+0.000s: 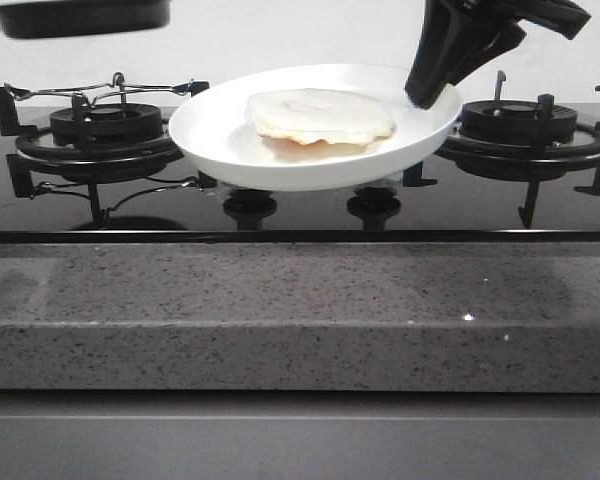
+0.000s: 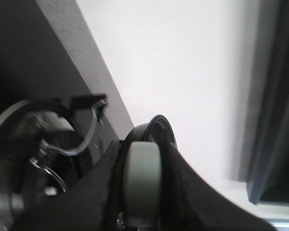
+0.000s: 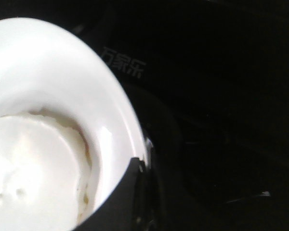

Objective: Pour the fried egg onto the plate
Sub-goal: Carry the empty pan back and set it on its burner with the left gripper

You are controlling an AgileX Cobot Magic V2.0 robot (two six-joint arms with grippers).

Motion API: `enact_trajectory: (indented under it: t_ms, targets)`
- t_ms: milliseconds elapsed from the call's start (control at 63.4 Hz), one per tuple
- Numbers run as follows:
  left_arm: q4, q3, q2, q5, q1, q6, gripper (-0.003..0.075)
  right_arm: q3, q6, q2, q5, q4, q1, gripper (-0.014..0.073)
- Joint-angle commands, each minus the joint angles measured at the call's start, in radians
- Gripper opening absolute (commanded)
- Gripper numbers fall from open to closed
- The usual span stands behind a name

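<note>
The white plate [image 1: 220, 130] is held a little above the black hob, between the two burners. The fried egg [image 1: 320, 115] lies flat on it, pale, with an orange-brown edge underneath. My right gripper [image 1: 425, 95] is shut on the plate's right rim. In the right wrist view the plate [image 3: 62, 62] and egg [image 3: 33, 163] fill one side, with the gripper [image 3: 137, 187] clamped on the rim. The black frying pan [image 1: 80, 18] hangs at the top left edge of the front view. My left gripper [image 2: 142, 163] is shut on the pan's grey handle [image 2: 142, 178].
A left burner grate [image 1: 100, 125] carries a thin wire stand [image 1: 110, 90]. A right burner grate [image 1: 525, 125] stands beside the plate. Two knobs [image 1: 250, 205] sit below the plate. The grey stone counter edge [image 1: 300, 310] runs across the front.
</note>
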Motion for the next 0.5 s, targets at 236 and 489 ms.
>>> enact_trajectory:
  t_ms: [236,489]
  targets:
    - [-0.01,-0.046,0.011,0.041,-0.019,-0.015,-0.002,-0.025,-0.004,-0.051,-0.042,0.034,-0.003,-0.0117]
    - [0.094,-0.046,0.011,0.028,-0.019,-0.017,-0.0018,-0.025,-0.004,-0.051,-0.042,0.034,-0.003,-0.0117]
